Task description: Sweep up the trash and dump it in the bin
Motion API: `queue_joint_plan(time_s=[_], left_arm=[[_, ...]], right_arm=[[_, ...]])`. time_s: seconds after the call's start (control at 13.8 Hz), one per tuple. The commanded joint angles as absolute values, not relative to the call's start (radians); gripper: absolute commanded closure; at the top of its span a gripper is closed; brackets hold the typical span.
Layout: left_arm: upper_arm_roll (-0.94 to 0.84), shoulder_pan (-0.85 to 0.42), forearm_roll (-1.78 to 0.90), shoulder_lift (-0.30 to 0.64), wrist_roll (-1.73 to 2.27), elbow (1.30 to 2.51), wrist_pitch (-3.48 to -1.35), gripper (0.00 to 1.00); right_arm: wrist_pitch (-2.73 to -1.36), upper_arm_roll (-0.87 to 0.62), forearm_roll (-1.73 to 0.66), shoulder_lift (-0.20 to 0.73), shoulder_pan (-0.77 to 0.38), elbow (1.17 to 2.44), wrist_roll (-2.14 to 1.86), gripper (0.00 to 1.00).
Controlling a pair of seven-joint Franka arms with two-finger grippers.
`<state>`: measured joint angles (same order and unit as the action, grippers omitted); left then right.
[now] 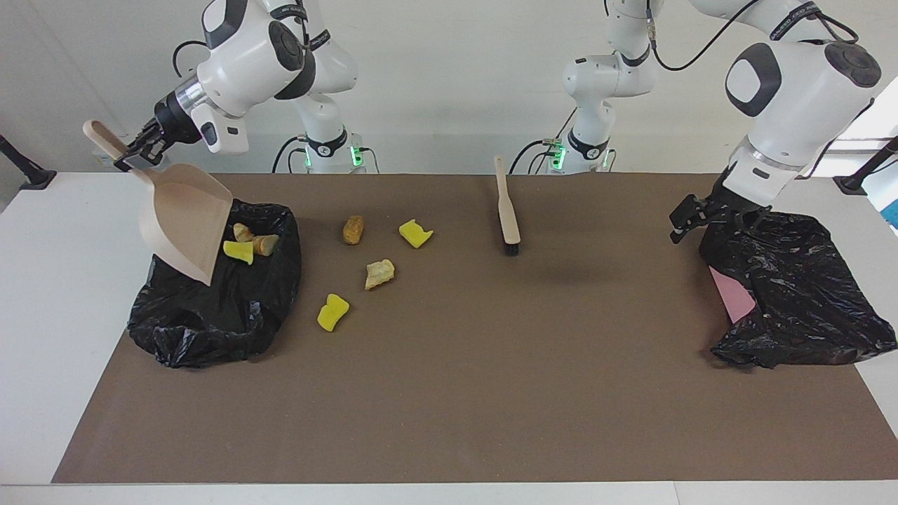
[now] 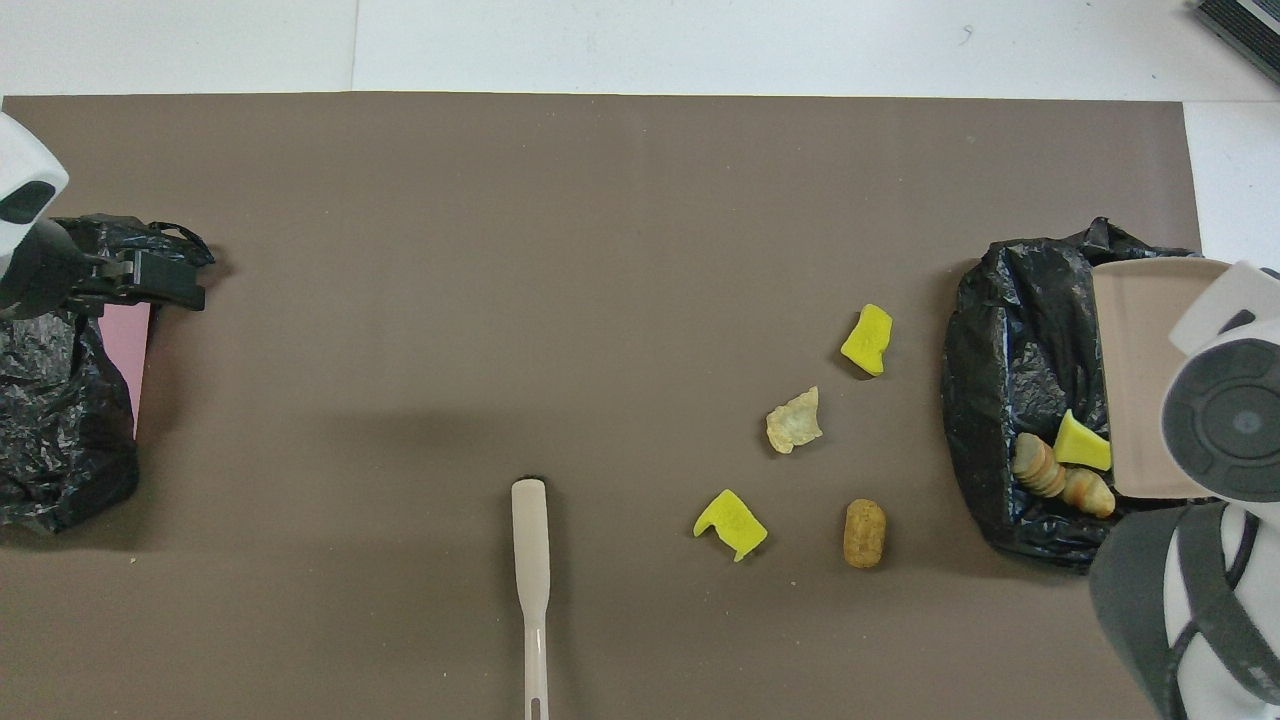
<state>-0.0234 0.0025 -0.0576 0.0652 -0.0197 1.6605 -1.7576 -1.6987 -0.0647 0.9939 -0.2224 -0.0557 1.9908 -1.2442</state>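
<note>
- Now the right claw [image 1: 133,153] is pinched on the handle of the beige dustpan [image 1: 184,223], which hangs tipped steeply, mouth down, over the black bin bag [image 1: 217,315] at the right arm's end of the desk.
- Three pieces of trash lie in that bag just under the pan's lip: a yellow sponge piece [image 1: 238,251] and two tan lumps [image 1: 256,240].
- Four more scraps lie loose on the mat beside the bag, toward the middle: an orange-brown lump [image 1: 353,229], a yellow sponge [image 1: 415,233], a beige lump [image 1: 379,273] and another yellow sponge [image 1: 332,312].
- The left claw [image 1: 691,216] hangs with its fingers spread, holding nothing, over the edge of a second black bag [image 1: 800,294] at the left arm's end; a pink sheet [image 1: 732,294] peeks from under it.
- The brush [image 1: 506,210] lies free on the mat, well apart from both claws.
- Risk, as I judge it: the pan's lip sits close to the crumpled bag rim, so pulling it away could snag the plastic and tip the dumped pieces back out.
- Another risk: the light sponges may skid ahead of the bristles or roll off the pan's edge during the next sweep.
- A brown mat [image 1: 449,393] covers the white desk [image 1: 56,315]; a plain pale wall stands by the arm bases.
</note>
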Motion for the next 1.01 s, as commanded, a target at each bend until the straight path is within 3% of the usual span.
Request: queue_joint_plan(time_s=[0.0, 0.29, 0.58, 0.94], left_arm=[[-0.037, -0.008, 0.009, 0.081, -0.031, 1.605, -1.703, 0.00], [-0.040, -0.008, 0.003, 0.014, -0.035, 1.672, -1.710, 0.00], [-0.040, -0.008, 0.005, -0.009, -0.043, 1.686, -1.692, 0.00], [-0.040, -0.008, 0.006, -0.093, -0.048, 1.782, -1.692, 0.00]], right_arm=[[-1.608, -0.086, 0.837, -0.100, -0.054, 1.826, -1.154, 1.00], [-1.571, -0.104, 0.667, -0.031, -0.155, 1.755, -0.862, 1.00], [-1.425, -0.104, 0.511, 0.199, -0.271, 1.479, -0.494, 1.00], [-1.468, -0.103, 0.249, 0.388, -0.411, 1.289, 0.073, 1.00]])
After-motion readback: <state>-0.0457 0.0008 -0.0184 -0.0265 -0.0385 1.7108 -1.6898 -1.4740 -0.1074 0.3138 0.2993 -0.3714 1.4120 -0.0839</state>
